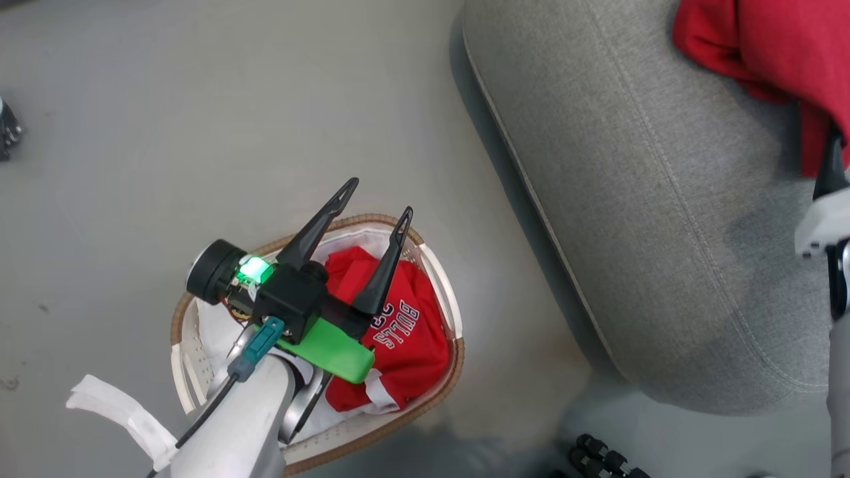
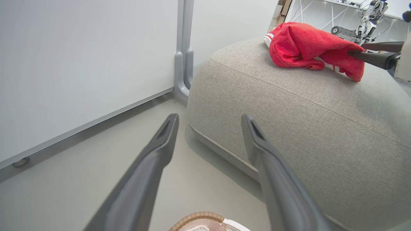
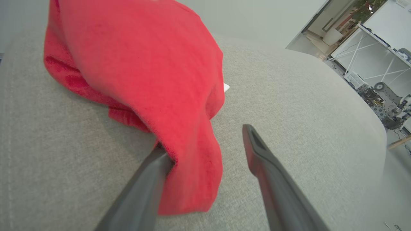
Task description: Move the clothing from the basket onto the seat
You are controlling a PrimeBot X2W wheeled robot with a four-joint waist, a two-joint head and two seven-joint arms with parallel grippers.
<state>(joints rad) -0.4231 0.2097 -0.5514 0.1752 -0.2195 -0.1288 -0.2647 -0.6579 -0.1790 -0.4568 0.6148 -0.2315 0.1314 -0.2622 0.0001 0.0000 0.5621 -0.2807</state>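
Your left fingers [image 1: 311,238] hang spread wide and empty just above the basket [image 1: 178,318], an oval of white plastic with a brown woven rim and a cloth liner. In it lies a crumpled red jersey [image 1: 412,338], white-trimmed and lettered BULLS. Judged light, limp and not slippery; pinch a raised fold near its middle, clear of the liner. Beyond, on the rounded, seamed grey woven couch [image 1: 664,232], a second red garment [image 3: 144,64] lies heaped. Your right fingers [image 3: 273,179] stand parted, cloth draped over one, nothing clamped.
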